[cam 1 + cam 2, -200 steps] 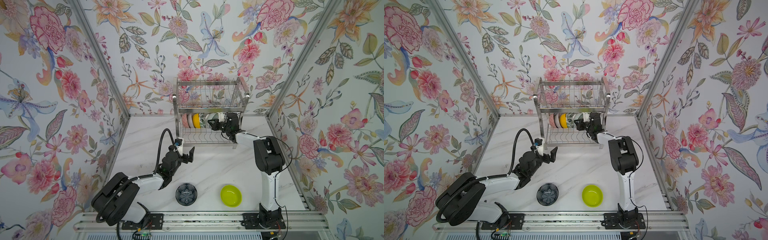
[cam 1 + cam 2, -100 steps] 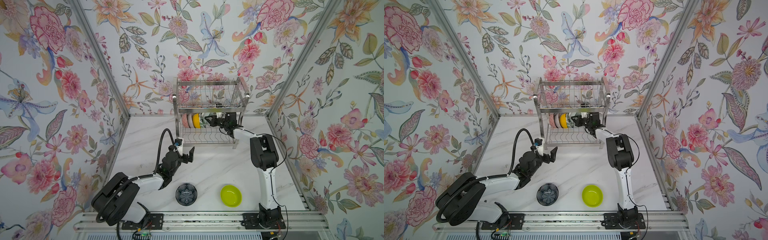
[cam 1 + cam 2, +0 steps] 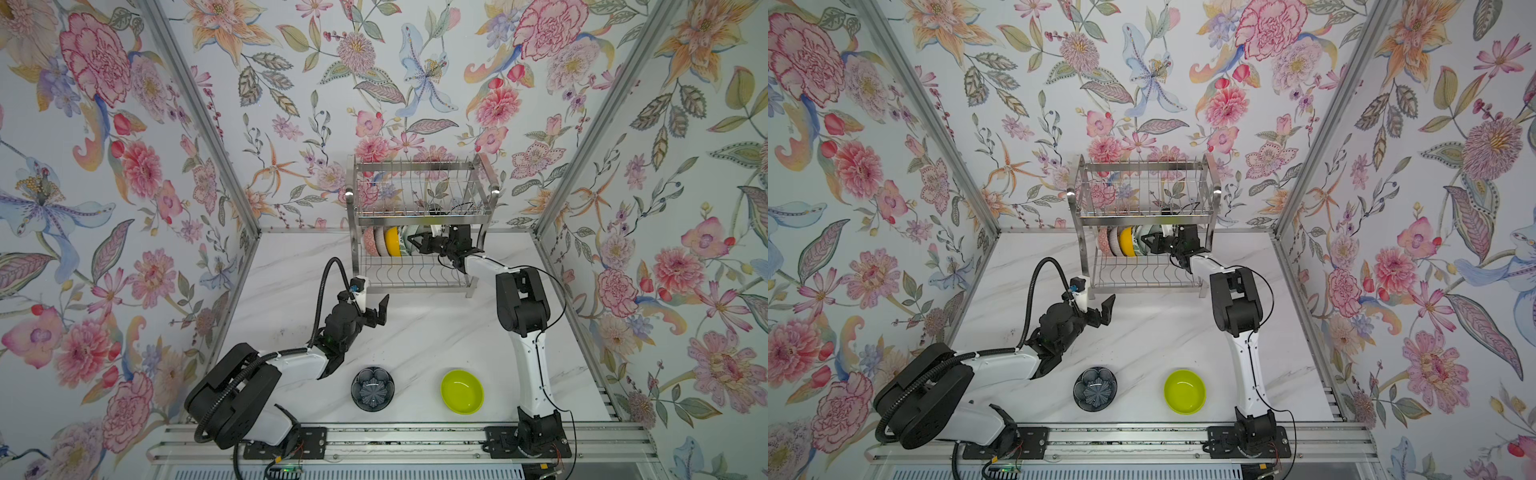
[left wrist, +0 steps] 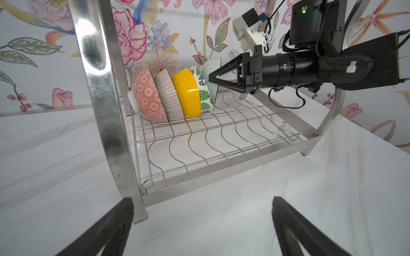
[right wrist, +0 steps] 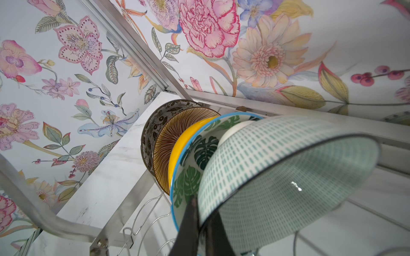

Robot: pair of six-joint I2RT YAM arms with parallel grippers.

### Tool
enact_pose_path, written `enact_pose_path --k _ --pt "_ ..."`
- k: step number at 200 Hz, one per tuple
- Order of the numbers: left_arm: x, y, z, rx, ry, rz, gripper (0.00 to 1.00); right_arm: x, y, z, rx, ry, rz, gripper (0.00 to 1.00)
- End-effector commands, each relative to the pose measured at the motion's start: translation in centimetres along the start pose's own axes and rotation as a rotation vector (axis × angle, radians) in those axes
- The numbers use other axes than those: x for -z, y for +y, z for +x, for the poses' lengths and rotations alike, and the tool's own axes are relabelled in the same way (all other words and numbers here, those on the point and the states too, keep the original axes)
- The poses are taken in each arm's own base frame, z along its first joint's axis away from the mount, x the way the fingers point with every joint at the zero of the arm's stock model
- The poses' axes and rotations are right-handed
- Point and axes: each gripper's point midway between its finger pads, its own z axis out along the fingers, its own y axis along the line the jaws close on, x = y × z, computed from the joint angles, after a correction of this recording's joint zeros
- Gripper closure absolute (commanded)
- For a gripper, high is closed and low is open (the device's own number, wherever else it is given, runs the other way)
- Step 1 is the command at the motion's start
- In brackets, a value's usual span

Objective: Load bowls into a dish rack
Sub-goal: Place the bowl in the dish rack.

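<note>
Pale mint bowl (image 5: 288, 177) on edge in lower tier of dish rack (image 3: 419, 212), last of five, against leaf-print bowl (image 4: 203, 95), rim clenched in right jaws. Left jaws released, empty, over desk (image 3: 428, 332) before rack. Dark flower-shaped bowl (image 3: 372, 388) and lime bowl (image 3: 462, 392) apart on desk, near front.

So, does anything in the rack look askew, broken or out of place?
Nothing looks spilled or broken. The pale mint bowl leans against the green leaf-print bowl in the dish rack, the right gripper shut on its rim.
</note>
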Motion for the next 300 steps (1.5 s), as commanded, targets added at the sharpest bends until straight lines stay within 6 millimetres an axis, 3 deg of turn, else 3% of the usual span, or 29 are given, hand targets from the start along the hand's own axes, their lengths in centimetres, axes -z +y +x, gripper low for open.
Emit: enact_pose_path --k 1,100,142,300 --pt "-0.4 0.4 -0.5 0.001 -0.013 -0.023 0.01 0.5 -0.4 -1.3 0.03 -0.013 -0.033 1.0" --pt "-0.6 0.3 -0.4 0.001 -0.009 -0.02 0.01 0.5 -2.2 0.1 0.031 0.05 0.063 1.0" --pt "-0.5 0.3 -0.5 0.002 -0.01 -0.02 0.01 0.4 -2.8 0.3 0.031 0.058 0.094 0.91" --pt "-0.4 0.3 -0.8 0.002 -0.016 -0.021 0.01 0.9 -0.7 -0.1 0.068 0.06 0.13 0.72"
